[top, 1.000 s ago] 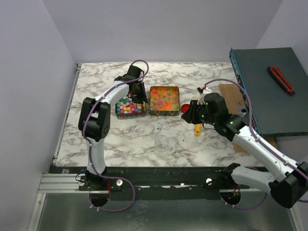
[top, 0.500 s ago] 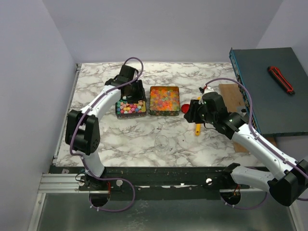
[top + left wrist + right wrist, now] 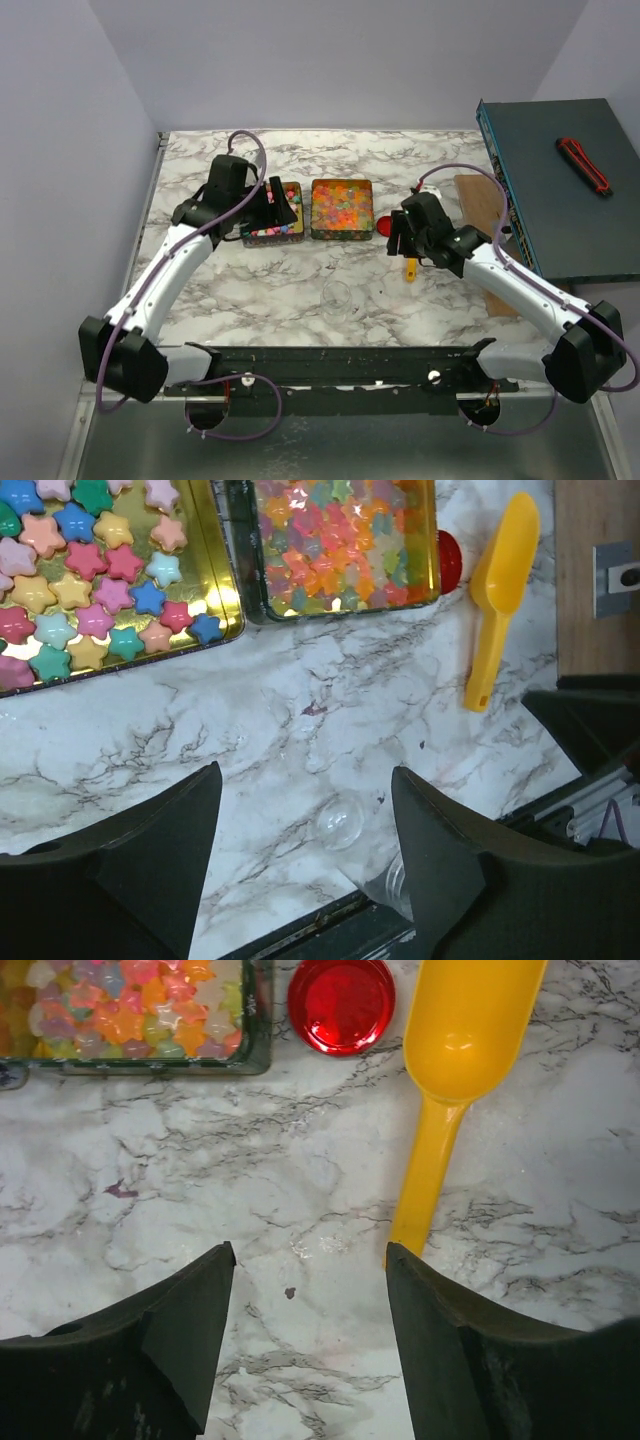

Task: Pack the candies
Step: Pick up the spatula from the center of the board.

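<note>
Two arms reach over the marble table (image 3: 250,290). Farthest left, the left claw (image 3: 283,203) hangs above the first of two trays, its fingers spread wide with nothing between them. The left tray (image 3: 268,239) is gold inside and holds the pastel star candies (image 3: 90,580) in pink, blue, green and yellow, far too many to count. Close by its right side is the right tray (image 3: 342,237), darker, filled with the glossy jelly candies (image 3: 340,540) in orange, red, yellow and green, again past counting. In front of the trays, nearer the arm bases, one clear jar (image 3: 338,298) sits alone on the marble. Just right of the jelly tray lies one red cap (image 3: 341,1003), and beside that one yellow scoop (image 3: 465,1030), bowl toward the back, handle toward the front. The right claw (image 3: 310,1250) hovers over the bare marble at the scoop's handle, fingers wide apart and empty. At the far right are one wooden board (image 3: 478,195) and one dark teal cabinet (image 3: 540,220) with a single red-and-black tool (image 3: 583,165) on top.
</note>
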{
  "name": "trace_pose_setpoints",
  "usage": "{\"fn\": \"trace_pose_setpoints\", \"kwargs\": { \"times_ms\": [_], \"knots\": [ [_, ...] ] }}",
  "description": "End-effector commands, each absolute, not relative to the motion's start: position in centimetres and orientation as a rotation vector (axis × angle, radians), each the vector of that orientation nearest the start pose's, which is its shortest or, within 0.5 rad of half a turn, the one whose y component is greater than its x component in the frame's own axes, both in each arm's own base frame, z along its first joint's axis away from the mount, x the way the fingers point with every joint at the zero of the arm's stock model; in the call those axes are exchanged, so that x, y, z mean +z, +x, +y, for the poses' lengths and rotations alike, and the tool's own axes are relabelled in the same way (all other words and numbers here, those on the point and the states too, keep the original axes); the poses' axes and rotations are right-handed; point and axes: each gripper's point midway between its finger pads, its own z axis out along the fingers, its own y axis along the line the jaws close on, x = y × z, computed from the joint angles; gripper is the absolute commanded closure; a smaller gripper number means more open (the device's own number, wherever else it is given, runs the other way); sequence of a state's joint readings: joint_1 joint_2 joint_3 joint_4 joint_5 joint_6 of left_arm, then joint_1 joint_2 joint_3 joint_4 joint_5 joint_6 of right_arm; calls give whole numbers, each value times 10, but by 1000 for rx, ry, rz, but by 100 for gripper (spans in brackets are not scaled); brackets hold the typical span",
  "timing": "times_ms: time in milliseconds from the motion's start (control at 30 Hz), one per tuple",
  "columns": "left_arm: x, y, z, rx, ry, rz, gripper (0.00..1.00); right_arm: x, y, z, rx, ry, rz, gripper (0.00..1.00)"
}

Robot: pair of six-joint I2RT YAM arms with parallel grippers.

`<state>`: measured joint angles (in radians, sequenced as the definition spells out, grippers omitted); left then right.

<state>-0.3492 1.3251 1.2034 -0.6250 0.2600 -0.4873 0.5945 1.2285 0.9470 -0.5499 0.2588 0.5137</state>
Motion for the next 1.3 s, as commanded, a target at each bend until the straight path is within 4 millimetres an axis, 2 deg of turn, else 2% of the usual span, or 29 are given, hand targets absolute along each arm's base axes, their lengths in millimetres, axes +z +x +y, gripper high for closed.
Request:
{"fn": "trace_pose_setpoints", "kwargs": {
  "times_ms": [0, 133, 200, 233, 433, 700, 1033, 1267],
  "knots": [
    [231, 281, -182, -791, 69, 2319, 27, 130, 286, 145, 90, 104, 2393, 32],
    [233, 257, -179, -827, 121, 2284, 19, 118, 287, 137, 31, 162, 2398, 27],
    [230, 248, -177, -836, 149, 2279, 3, 113, 289, 133, 1, 194, 2389, 22],
    [228, 244, -177, -840, 161, 2276, 1, 110, 290, 131, -11, 207, 2387, 22],
    [223, 229, -170, -827, 198, 2246, 1, 89, 293, 122, -105, 264, 2391, 20],
    [219, 225, -160, -774, 205, 2183, 1, 64, 306, 120, -150, 270, 2417, 20],
    [222, 220, -153, -749, 196, 2139, 1, 44, 317, 116, -137, 275, 2438, 27],
    [226, 220, -149, -725, 196, 2116, 1, 34, 319, 112, -146, 263, 2455, 36]
  ]
}}
